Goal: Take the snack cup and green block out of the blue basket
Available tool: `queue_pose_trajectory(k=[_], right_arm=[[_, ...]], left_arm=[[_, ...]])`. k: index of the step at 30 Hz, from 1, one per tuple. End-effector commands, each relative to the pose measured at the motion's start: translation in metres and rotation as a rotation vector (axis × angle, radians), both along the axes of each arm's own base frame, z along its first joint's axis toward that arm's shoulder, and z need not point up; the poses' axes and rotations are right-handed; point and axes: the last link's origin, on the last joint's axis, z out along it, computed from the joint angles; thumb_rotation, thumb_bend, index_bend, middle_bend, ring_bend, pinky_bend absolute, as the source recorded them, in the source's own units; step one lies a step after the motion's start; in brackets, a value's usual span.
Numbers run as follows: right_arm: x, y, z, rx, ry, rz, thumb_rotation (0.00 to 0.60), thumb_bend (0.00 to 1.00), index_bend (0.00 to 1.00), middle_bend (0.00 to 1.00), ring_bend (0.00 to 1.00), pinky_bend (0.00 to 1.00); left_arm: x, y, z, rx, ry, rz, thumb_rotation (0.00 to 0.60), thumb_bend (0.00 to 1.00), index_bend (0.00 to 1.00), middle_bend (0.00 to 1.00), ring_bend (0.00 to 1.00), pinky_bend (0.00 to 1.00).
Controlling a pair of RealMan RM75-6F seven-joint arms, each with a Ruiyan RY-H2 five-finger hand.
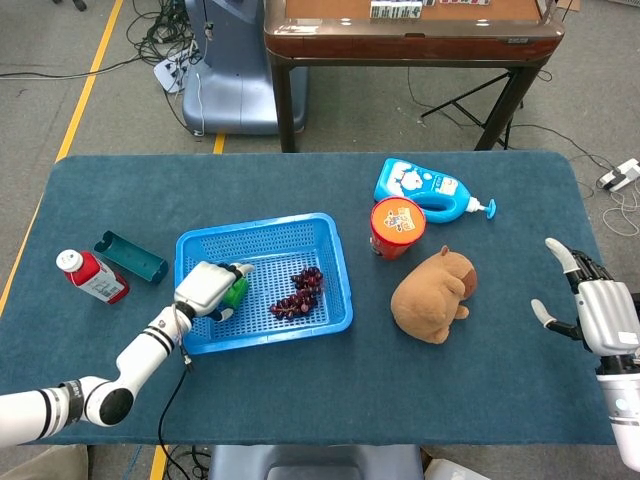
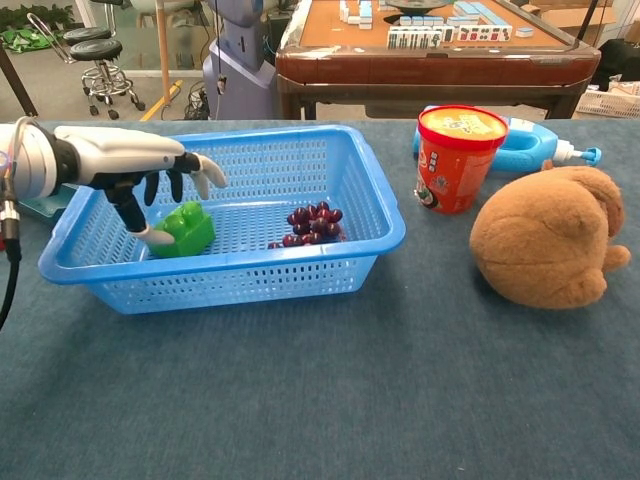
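Note:
The blue basket (image 1: 343,285) (image 2: 386,218) sits left of the table's middle. Inside, at its left end, the green block (image 1: 237,292) (image 2: 187,227) lies tilted. My left hand (image 1: 208,289) (image 2: 140,168) reaches over the basket's left wall, fingers spread above the block and the thumb touching its lower left side; no closed grip shows. The orange-red snack cup (image 1: 397,228) (image 2: 458,160) stands upright on the table, outside the basket to its right. My right hand (image 1: 598,312) hovers with fingers apart at the table's right edge, holding nothing, seen only in the head view.
Dark grapes (image 1: 298,292) (image 2: 312,224) lie in the basket's right half. A brown plush (image 1: 432,293) (image 2: 545,238) and a blue bottle (image 1: 425,188) (image 2: 528,146) flank the cup. A red bottle (image 1: 92,277) and a teal box (image 1: 130,256) lie left of the basket.

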Motion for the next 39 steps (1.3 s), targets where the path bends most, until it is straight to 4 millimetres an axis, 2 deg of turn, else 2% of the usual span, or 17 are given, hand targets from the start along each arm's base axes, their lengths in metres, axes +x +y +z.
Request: queue_pose_trajectory(k=[1,9,21,39], right_arm=[[0.000,0.000,0.000,0.003,0.000,-0.001,0.600,0.27,0.09,0.18,0.17,0.28],[-0.002,0.000,-0.001,0.012,-0.002,-0.007,0.600,0.27,0.09,0.18,0.17,0.28],[-0.005,0.002,-0.001,0.013,-0.016,-0.010,0.600,0.27,0.09,0.18,0.17,0.28],[-0.009,0.001,0.000,0.017,-0.028,-0.018,0.600,0.27,0.09,0.18,0.18,0.28]], left_arm=[[0.006,-0.002,0.000,0.007,-0.016,-0.050,0.600,0.29,0.16,0.21,0.31,0.40],[-0.004,0.009,0.001,0.035,0.080,-0.120,0.600,0.29,0.14,0.16,0.25,0.40],[-0.007,0.004,-0.004,-0.003,0.180,-0.125,0.600,0.29,0.06,0.09,0.19,0.35],[-0.017,0.013,-0.016,0.004,0.244,-0.090,0.600,0.29,0.17,0.09,0.19,0.35]])
